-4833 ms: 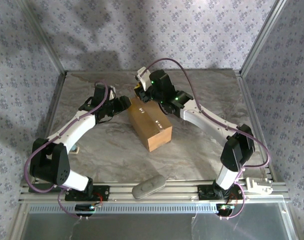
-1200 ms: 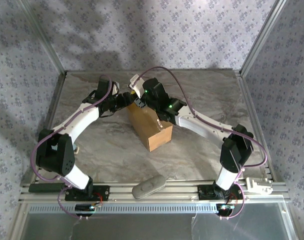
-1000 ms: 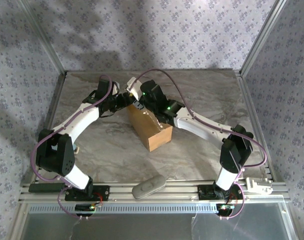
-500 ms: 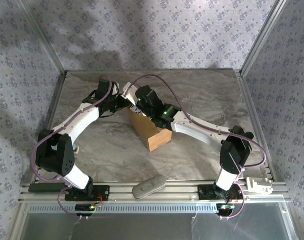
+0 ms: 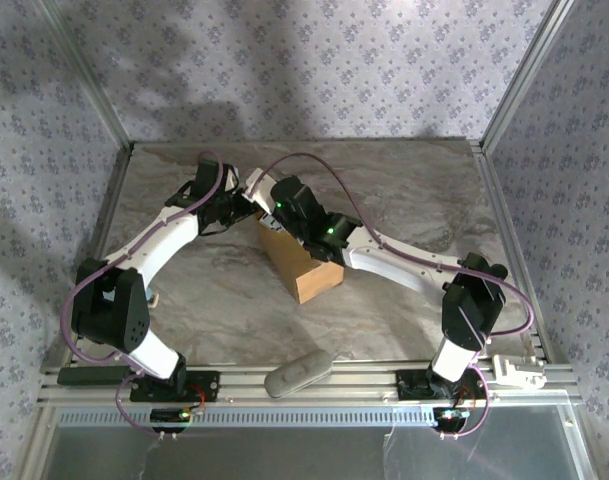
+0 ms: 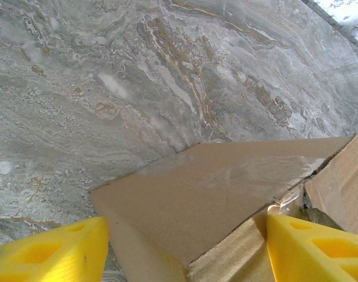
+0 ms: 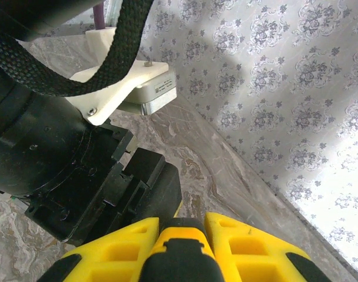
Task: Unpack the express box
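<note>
The express box (image 5: 306, 268), plain brown cardboard, lies slantwise in the middle of the marble table (image 5: 404, 190). My left gripper (image 5: 246, 206) is at its far end. In the left wrist view the box (image 6: 214, 182) fills the gap of the left gripper (image 6: 187, 249), with one yellow finger by its outer side and the other at the torn seam; a torn clear-tape seam (image 6: 296, 176) runs along the flap edge. My right gripper (image 5: 272, 222) hangs over the same end, close to the left wrist. In the right wrist view the right gripper (image 7: 181, 241) is shut on a yellow-and-black cutter handle (image 7: 179, 255); its blade is hidden.
A grey oblong object (image 5: 298, 372) lies on the front rail, and a white part (image 5: 514, 372) sits at the front right. Patterned walls (image 5: 314, 70) close in the back and sides. The left arm's black wrist (image 7: 67, 170) sits right beside the right fingers.
The right arm has moved a little toward the front, staying close beside the left wrist. The left gripper and the box have stayed put over the last second.
</note>
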Available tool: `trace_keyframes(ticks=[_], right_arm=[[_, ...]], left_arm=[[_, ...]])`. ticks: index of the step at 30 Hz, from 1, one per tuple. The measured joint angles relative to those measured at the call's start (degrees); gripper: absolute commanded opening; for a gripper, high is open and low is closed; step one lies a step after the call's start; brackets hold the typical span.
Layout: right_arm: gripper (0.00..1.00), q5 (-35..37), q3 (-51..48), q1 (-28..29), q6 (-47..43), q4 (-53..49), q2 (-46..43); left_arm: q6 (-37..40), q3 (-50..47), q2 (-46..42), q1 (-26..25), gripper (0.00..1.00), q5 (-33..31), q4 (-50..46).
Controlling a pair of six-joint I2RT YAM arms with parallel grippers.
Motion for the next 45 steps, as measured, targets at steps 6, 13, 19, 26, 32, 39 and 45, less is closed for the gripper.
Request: trace_keyframes(ticks=[6, 13, 19, 26, 32, 39, 45], right_arm=[[0.00, 0.37, -0.94, 0.26, 0.02, 0.09, -0.74], [0.00, 1.16, -1.88, 0.98, 0.02, -0.04, -1.75], [0.00, 1.27, -2.32, 1.27, 0.26, -0.20, -2.21], [0.00, 1.36, -2.32, 0.98, 2.05, -0.13, -2.21], [0.00, 0.09, -2.32, -1.09, 3.48, -0.68, -2.64], [0.00, -2.75, -2.14, -3.91, 3.91, -0.66, -2.71], [0.00, -5.75, -1.33, -4.70, 4.07, -1.11, -2.69]], left_arm=[[-0.22, 0.00, -0.07, 0.00, 0.70, 0.20, -0.20], [-0.59, 0.00, -0.11, 0.00, 0.70, 0.48, -0.37], [-1.03, 0.00, -0.11, 0.00, 0.69, 0.46, -0.37], [-2.10, -1.77, -1.84, 0.00, 0.69, -0.17, 0.33], [-2.01, -3.76, -5.62, 0.42, 0.70, -2.25, -0.85], [-0.76, -3.85, -7.89, -0.02, 0.70, -1.95, -1.99], [-1.86, -6.93, -8.37, -1.92, 0.59, -0.28, -1.51]])
